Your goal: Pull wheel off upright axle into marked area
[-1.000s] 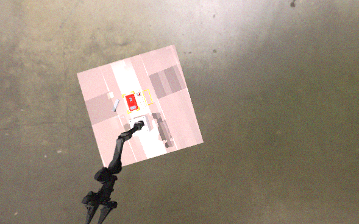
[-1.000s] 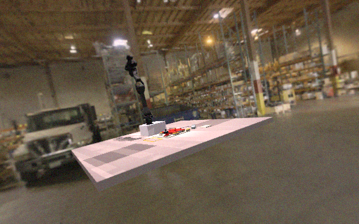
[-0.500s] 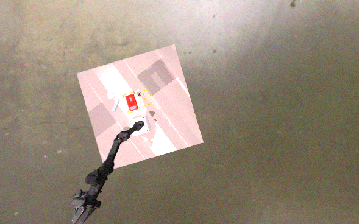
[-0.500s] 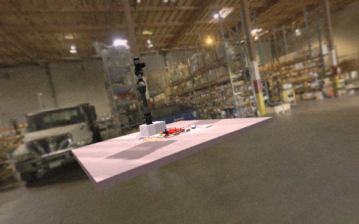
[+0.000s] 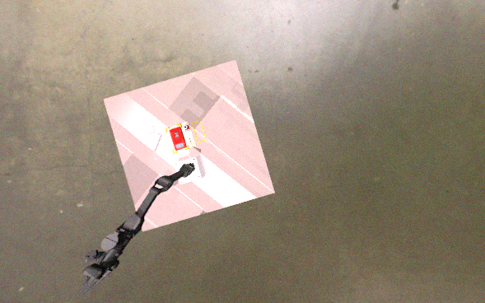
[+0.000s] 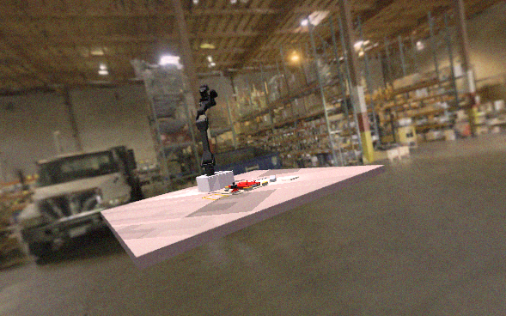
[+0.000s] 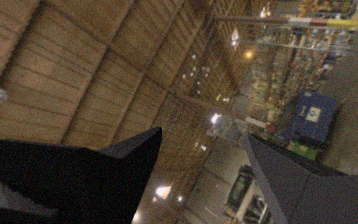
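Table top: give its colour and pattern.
Pale pink table top with white stripes and greyer rectangular patches; the top view shows it best.
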`<state>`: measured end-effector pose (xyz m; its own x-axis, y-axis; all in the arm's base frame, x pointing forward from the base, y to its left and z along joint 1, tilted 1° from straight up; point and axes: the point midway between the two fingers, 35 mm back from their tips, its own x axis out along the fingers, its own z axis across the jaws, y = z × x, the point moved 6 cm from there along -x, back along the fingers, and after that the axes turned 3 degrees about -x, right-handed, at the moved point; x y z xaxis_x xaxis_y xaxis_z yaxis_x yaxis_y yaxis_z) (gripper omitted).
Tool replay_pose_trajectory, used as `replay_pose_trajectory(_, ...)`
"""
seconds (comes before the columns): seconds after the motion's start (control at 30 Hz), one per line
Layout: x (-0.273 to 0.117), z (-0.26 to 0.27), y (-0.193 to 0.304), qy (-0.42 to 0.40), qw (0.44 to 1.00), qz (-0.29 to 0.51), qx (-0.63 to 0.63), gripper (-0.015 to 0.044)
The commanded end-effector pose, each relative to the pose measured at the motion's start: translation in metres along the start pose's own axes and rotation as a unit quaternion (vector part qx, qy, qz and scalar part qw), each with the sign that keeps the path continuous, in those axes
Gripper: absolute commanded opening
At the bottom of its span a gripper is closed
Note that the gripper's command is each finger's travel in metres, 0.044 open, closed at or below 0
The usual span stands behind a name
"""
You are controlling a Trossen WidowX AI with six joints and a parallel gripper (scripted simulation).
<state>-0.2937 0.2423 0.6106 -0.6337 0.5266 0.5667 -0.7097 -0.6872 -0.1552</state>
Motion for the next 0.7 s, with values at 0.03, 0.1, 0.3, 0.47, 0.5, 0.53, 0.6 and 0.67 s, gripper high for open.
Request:
replay_pose_trajectory(0.03,-0.005,-0.014,-0.034,0.031,0.998,-0.037,-0.05,0.03)
replay_pose_trajectory(0.1,-0.006,-0.025,-0.048,0.051,0.995,-0.049,-0.071,0.03)
replay_pose_trajectory(0.3,-0.014,-0.048,-0.086,0.104,0.981,-0.093,-0.137,0.03)
replay_pose_trajectory(0.47,-0.024,-0.072,-0.122,0.157,0.963,-0.12,-0.182,0.03)
replay_pose_trajectory(0.5,-0.027,-0.076,-0.13,0.167,0.959,-0.125,-0.191,0.03)
replay_pose_trajectory(0.53,-0.03,-0.08,-0.137,0.177,0.955,-0.13,-0.2,0.03)
replay_pose_trajectory(0.6,-0.036,-0.087,-0.151,0.198,0.946,-0.14,-0.217,0.03)
replay_pose_trajectory(0.67,-0.043,-0.095,-0.166,0.219,0.936,-0.149,-0.233,0.03)
